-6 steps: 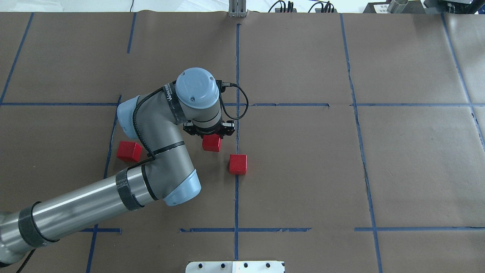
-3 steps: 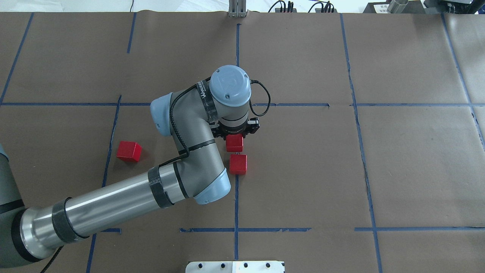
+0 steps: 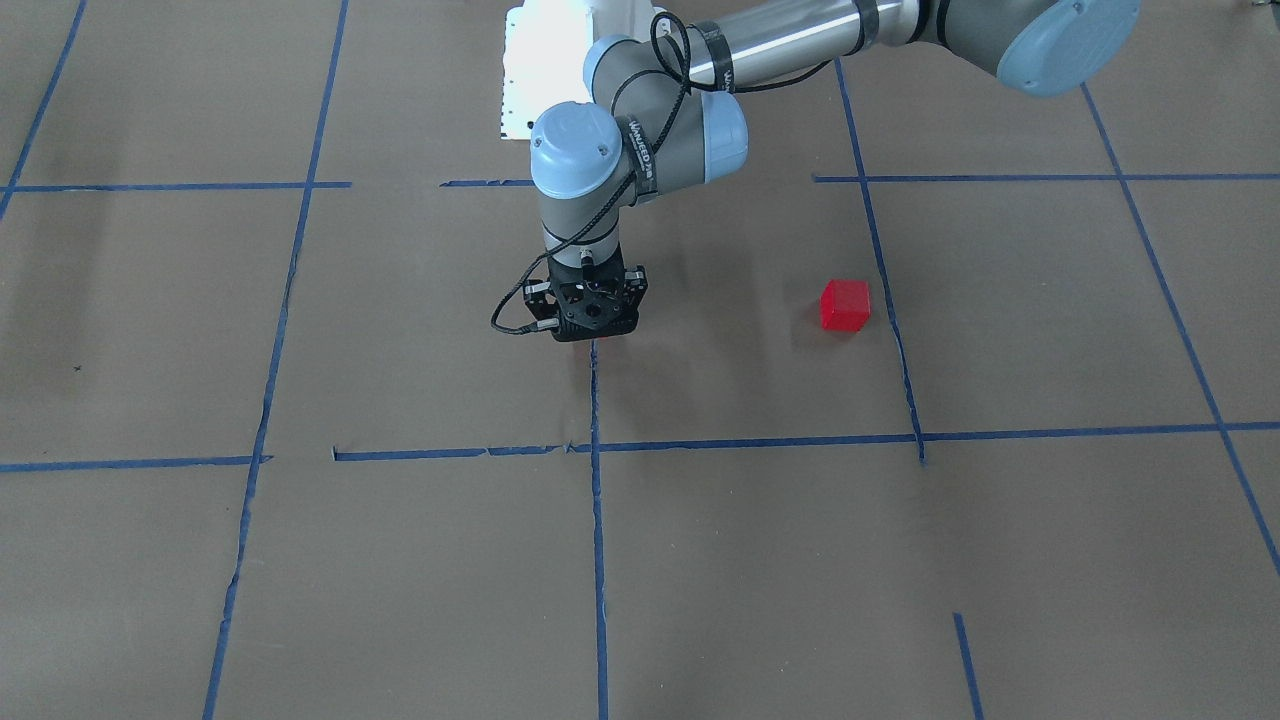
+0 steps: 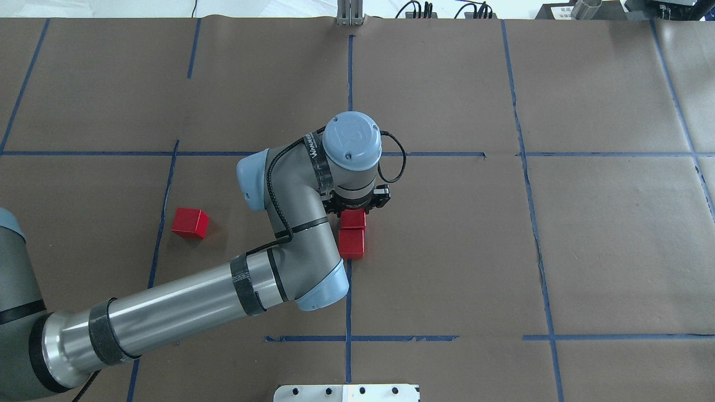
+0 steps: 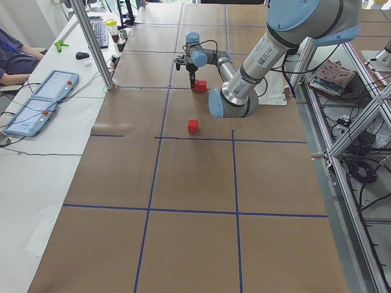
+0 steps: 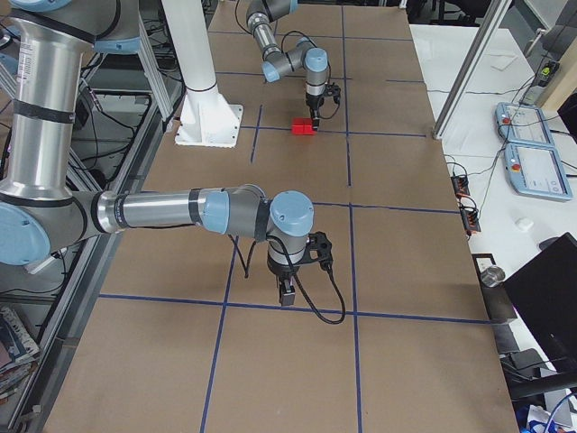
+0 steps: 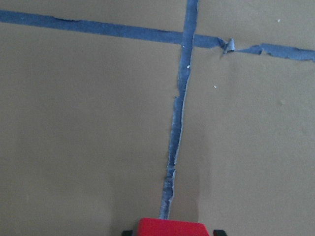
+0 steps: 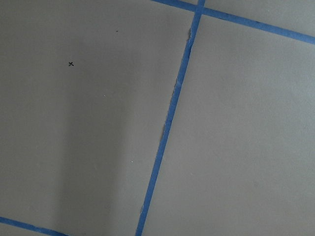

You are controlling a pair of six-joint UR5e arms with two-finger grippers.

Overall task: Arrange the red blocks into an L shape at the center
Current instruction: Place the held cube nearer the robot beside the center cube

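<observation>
first block (image 4: pixel 353 219) just behind second block (image 4: pixel 351 244), third block (image 4: pixel 190 223) well left

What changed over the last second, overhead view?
The left gripper, shut on a red block, carried it rightward to the centre tape line, just beyond the block lying there. That block and the loose block at left stayed put.

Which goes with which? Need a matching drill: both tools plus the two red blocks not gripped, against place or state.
1. left tool
2. right tool
3. lone block
4. loose block by the left tool

a. on the centre tape line
b. far from all blocks
c. shut on a red block
d. alone, off to the left

Pairs: 1-c, 2-b, 3-d, 4-a.
</observation>
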